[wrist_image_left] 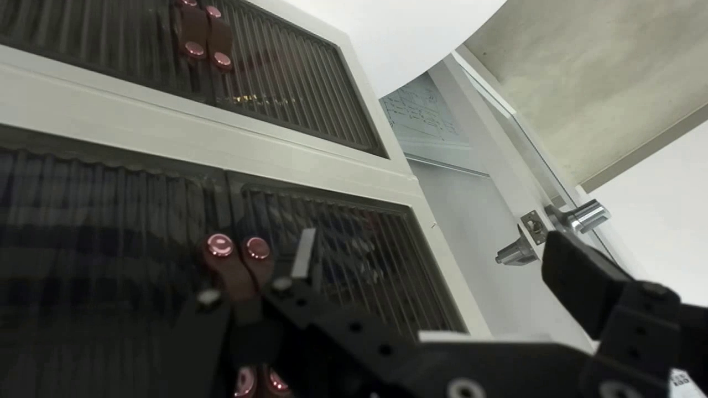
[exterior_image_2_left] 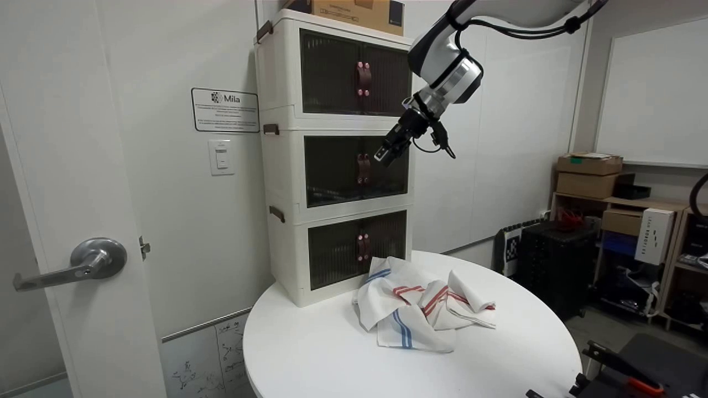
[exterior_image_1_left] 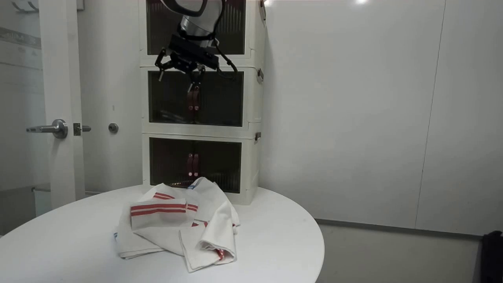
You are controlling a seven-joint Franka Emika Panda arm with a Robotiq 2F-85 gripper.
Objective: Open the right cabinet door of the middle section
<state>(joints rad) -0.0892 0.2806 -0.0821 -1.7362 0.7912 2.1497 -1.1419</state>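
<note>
The middle section [exterior_image_1_left: 252, 100] is the central white-framed box of the stack; it also shows in an exterior view [exterior_image_2_left: 286, 171]. Its right cabinet door [exterior_image_1_left: 221, 104], dark tinted, is closed; it also shows in an exterior view [exterior_image_2_left: 391, 179], partly behind the gripper. The wrist view is upside down, so this door [wrist_image_left: 99, 237] lies at left there. Its brown strap handle [exterior_image_1_left: 197, 101] with shiny studs sits beside the twin's handle; it also shows in the wrist view [wrist_image_left: 228, 268]. My gripper [exterior_image_1_left: 176, 81] is open and empty [wrist_image_left: 440, 265], one finger overlapping the handles' top. Contact cannot be told.
Similar boxes stand above [exterior_image_2_left: 279, 66] and below [exterior_image_2_left: 285, 260]. A crumpled striped cloth [exterior_image_1_left: 165, 224] lies on the round white table [exterior_image_1_left: 283, 236] against the lower box. A cardboard box [exterior_image_2_left: 354, 15] tops the stack. A room door with a lever handle [exterior_image_1_left: 55, 129] stands beside it.
</note>
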